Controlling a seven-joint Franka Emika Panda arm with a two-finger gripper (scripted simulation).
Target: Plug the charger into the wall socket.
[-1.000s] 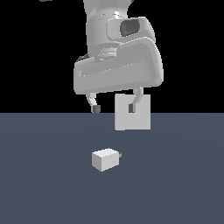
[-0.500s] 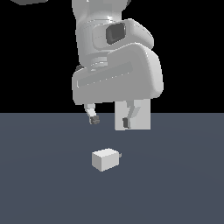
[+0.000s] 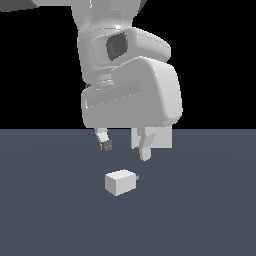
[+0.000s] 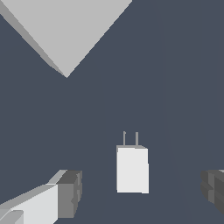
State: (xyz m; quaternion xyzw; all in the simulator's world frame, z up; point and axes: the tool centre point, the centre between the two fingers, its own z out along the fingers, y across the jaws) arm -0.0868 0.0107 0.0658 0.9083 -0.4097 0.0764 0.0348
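Observation:
The charger [image 3: 120, 182] is a small off-white block lying on the dark floor, with its prongs on the side toward the exterior view's right. In the wrist view the charger [image 4: 131, 169] shows both thin prongs and lies between the two dark pads [image 4: 70, 193]. My gripper [image 3: 125, 150] hangs open a little above the charger, nothing between its fingers. The wall socket [image 3: 161, 138] stands upright behind the gripper, mostly hidden by the hand. In the wrist view the wall socket [image 4: 65, 30] appears as a light-grey slab; its slots do not show.
A flat dark blue-grey floor [image 3: 200, 210] stretches around the charger under a black background. The large white arm body [image 3: 130, 85] fills the upper middle of the exterior view.
The arm has come down and toward the camera, so the open fingers now hang closer above the charger. The hand covers more of the wall socket. The charger has not moved.

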